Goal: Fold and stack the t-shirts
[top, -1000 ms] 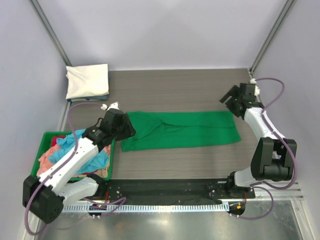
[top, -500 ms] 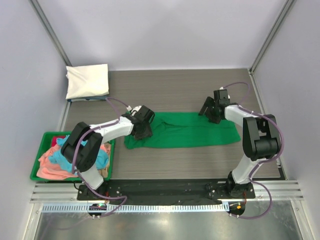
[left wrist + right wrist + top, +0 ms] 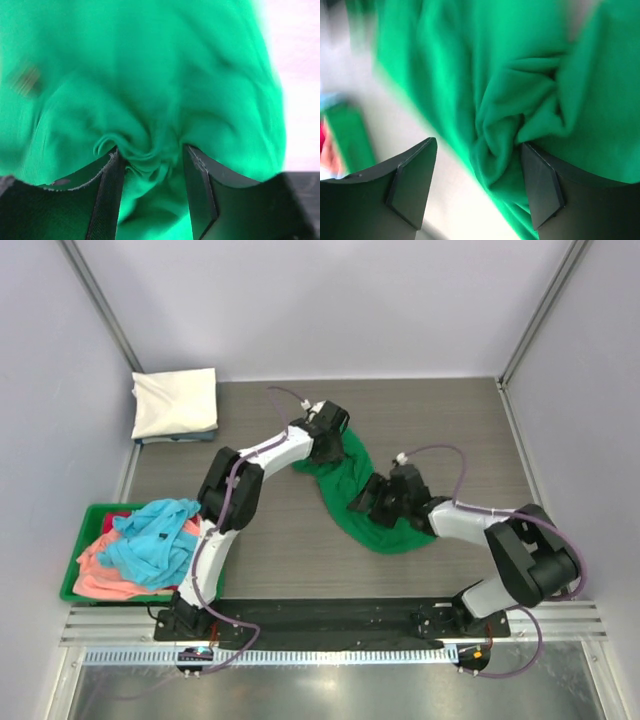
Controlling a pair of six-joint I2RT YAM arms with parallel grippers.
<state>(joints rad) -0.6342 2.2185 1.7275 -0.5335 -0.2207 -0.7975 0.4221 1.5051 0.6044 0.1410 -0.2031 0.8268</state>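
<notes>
The bright green t-shirt (image 3: 385, 525) lies bunched in a curved heap at mid-table. My left gripper (image 3: 333, 428) is at its far end. In the left wrist view the gripper (image 3: 150, 156) is part open around a twisted gather of the green t-shirt (image 3: 150, 75). My right gripper (image 3: 368, 502) is at the shirt's near part. In the right wrist view the gripper (image 3: 477, 150) is open, with the green t-shirt (image 3: 520, 115) folded against its right finger (image 3: 542, 190) and bare table by the left finger. A folded cream-white t-shirt (image 3: 175, 400) lies at the back left.
A green plastic bin (image 3: 72, 585) stands at the left front. It holds a light blue shirt (image 3: 155, 540), a salmon-pink one (image 3: 100, 578) and a bit of red (image 3: 104, 530). A blue edge (image 3: 180, 437) shows under the cream-white shirt. Walls close in the sides and back.
The green t-shirt lay flat and stretched across the table; now it is bunched at the middle. The left gripper moved far and right with its end. The right gripper moved near and left.
</notes>
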